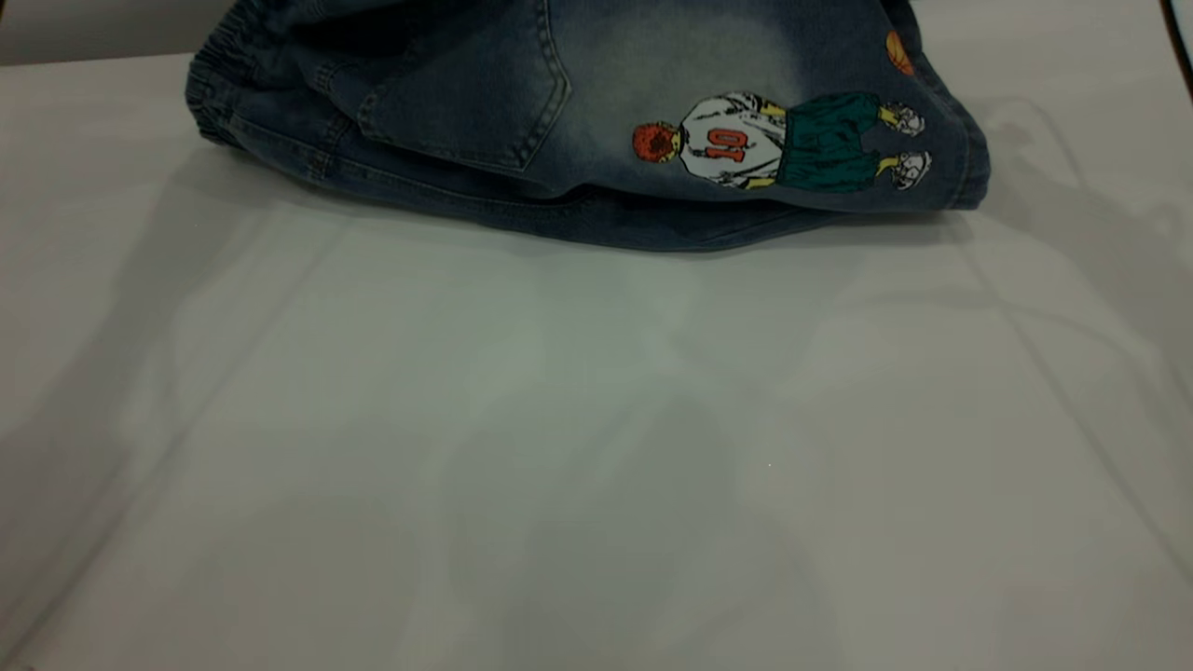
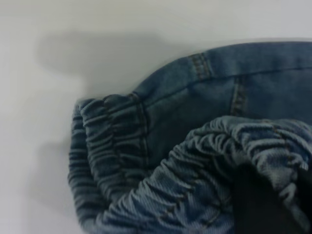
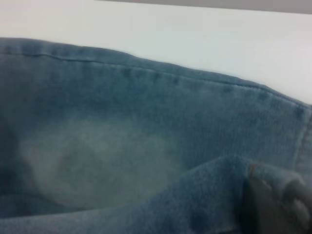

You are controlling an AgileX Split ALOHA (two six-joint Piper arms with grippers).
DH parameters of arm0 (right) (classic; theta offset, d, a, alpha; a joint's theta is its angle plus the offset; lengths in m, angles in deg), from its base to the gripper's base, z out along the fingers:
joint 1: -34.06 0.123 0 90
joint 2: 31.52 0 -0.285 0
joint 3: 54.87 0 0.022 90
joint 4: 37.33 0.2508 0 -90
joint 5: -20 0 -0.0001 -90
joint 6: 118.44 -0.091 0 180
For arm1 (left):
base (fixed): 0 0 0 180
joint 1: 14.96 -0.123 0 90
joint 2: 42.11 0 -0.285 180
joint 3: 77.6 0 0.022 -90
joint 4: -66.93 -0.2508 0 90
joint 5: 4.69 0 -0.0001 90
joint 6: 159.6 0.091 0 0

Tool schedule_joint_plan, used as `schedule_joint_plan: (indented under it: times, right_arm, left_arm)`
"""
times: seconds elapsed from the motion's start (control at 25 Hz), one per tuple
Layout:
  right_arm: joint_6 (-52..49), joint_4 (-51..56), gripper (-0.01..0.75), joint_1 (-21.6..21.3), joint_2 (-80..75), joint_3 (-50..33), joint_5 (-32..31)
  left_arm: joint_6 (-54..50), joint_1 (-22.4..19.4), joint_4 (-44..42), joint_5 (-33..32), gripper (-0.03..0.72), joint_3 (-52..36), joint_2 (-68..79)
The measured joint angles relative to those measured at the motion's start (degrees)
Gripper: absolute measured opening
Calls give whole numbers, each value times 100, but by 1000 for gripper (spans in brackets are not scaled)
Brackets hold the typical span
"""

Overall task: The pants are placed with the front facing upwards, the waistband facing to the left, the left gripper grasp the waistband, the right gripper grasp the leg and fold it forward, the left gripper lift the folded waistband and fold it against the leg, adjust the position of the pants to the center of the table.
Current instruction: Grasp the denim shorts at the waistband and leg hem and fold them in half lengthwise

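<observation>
- Exterior view shows the pants (image 1: 578, 121) bunched at the far edge of the pale desk (image 1: 596, 447), with the back patch pocket (image 1: 466, 102) and a printed basketball-player figure (image 1: 774, 140) facing up; neither arm appears there
- Gathered waistband (image 1: 210, 89) lies toward the left end in that view, and the hem end with the printed figure toward the right
- Left wrist view has a fold of the ruched waistband (image 2: 219, 161) raised over a dark shape at the frame's edge, which I take to be the left claw (image 2: 258, 204); it looks clenched on the waistband, with more puckered band resting on the desk beneath
- Right wrist view shows a ridge of leg denim (image 3: 214, 185) pinched up by a grey fingertip (image 3: 273, 195) of the right claw (image 3: 270, 207), seemingly clamped on the leg beside the faded patch (image 3: 97, 161)
- Risk: the left claw may hold only one layer of elastic, so a lift could stretch and release it
- Risk: the leg pinch looks shallow; a sideways pull could slip it free
- Risk: the garment sits near the far desk edge, so uneven pulling by the two arms could twist the fold or drag cloth over that edge
</observation>
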Motion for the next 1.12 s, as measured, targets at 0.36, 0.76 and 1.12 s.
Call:
schedule_joint_plan:
  times: [0.36, 0.76, 1.12]
  right_arm:
    - [12, -141, 15, 0, -276, 230, 462]
    - [162, -141, 15, 0, -470, 230, 1114]
    - [162, -141, 19, 0, -498, 230, 1161]
  left_arm:
    - [5, 0, -108, 407, 141, 328, 286]
    - [5, -5, -346, 517, 141, 424, 394]
    - [11, -5, -502, 460, 141, 424, 461]
